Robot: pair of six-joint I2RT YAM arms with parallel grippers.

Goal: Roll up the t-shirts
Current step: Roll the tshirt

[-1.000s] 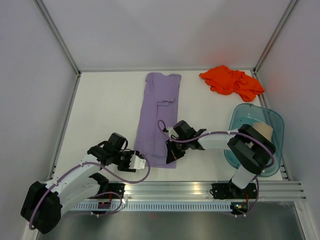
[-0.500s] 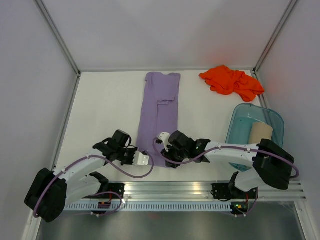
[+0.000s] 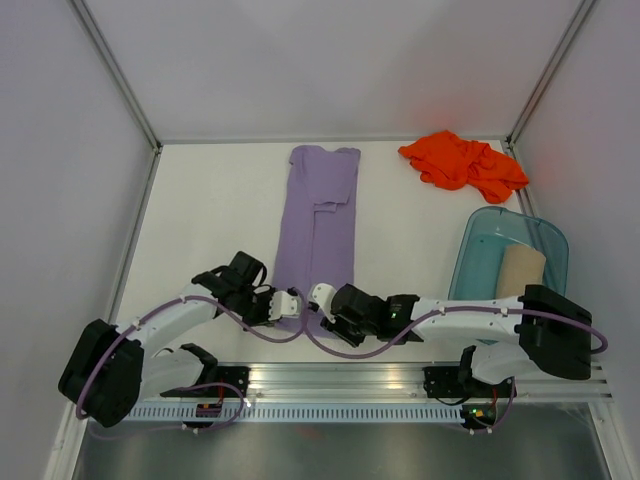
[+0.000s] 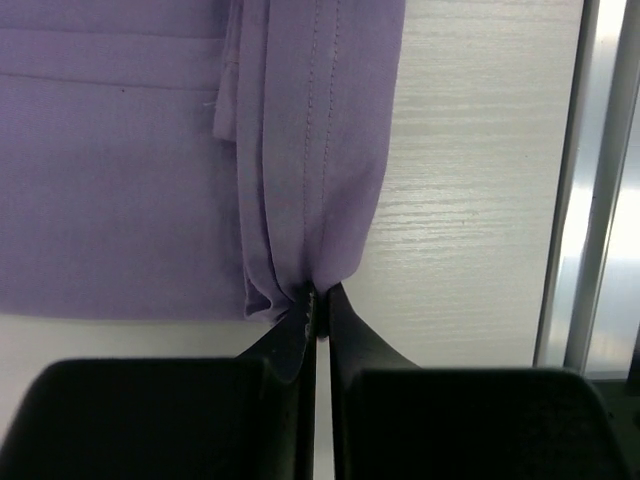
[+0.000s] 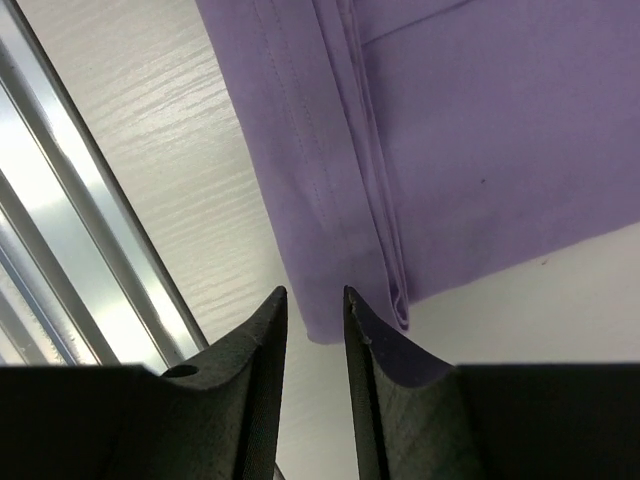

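From above, the lavender t-shirt (image 3: 318, 225) lay as a long folded strip on the bench (image 3: 210, 220), with the left tool (image 3: 289, 304) and right tool (image 3: 322, 299) at its near hem.

Left wrist: the left tool was pinched shut on the hem corner.

Right wrist: the right tool stood narrowly parted, gripping nothing. It should probably take a matching pinch so the roll starts straight.

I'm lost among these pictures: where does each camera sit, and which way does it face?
Top external: above, behind the bases, facing down at the table; both arms show.
Left wrist: on the left arm, facing the lavender t-shirt hem; left gripper pinches it.
Right wrist: on the right arm, facing down; right gripper open over the shirt.
Shared: both wrists see its hem.
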